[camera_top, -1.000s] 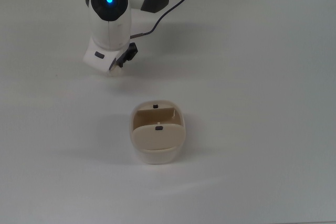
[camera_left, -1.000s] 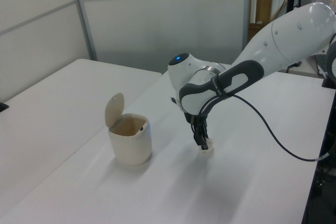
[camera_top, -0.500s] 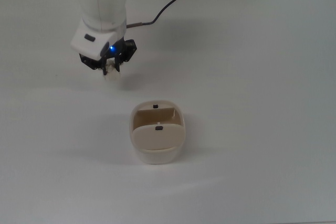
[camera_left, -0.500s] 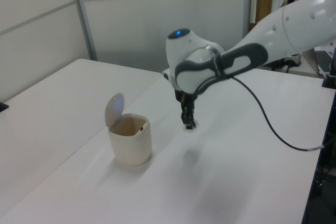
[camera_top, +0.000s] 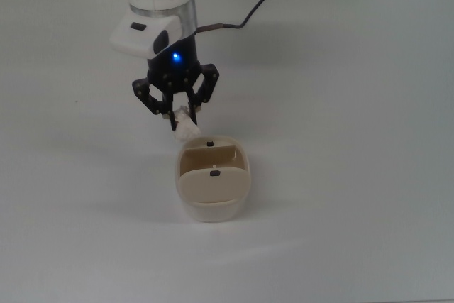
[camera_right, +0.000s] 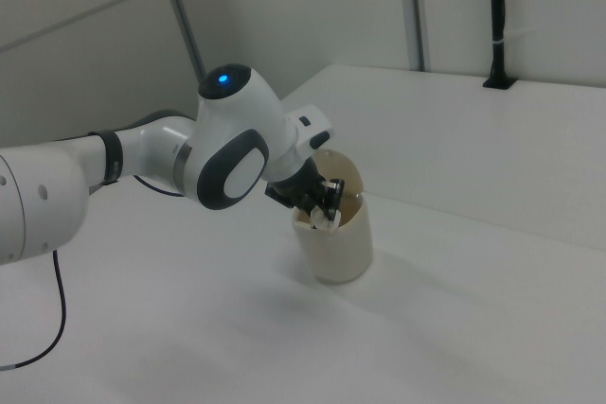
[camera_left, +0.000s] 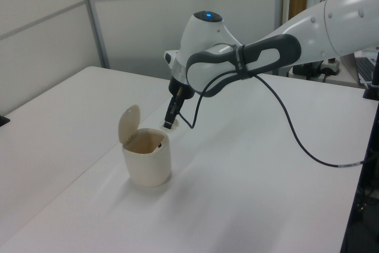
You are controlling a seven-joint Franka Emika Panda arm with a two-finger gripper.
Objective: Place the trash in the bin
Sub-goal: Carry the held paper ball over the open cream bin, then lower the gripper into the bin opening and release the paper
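Already the gripper [camera_top: 180, 117], pinching the trash [camera_top: 186, 130], hangs just beside the far rim of the open bin [camera_top: 213, 188]; only the drop inside remains.

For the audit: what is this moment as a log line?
phase: carry | tool: shut on trash | trash: airborne beside bin rim | flap: open

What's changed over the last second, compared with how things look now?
The gripper took hold of the trash, lifted it off the table and carried it to the bin, where it now hangs at the open rim, not yet released. The bin stayed put, flap still up.
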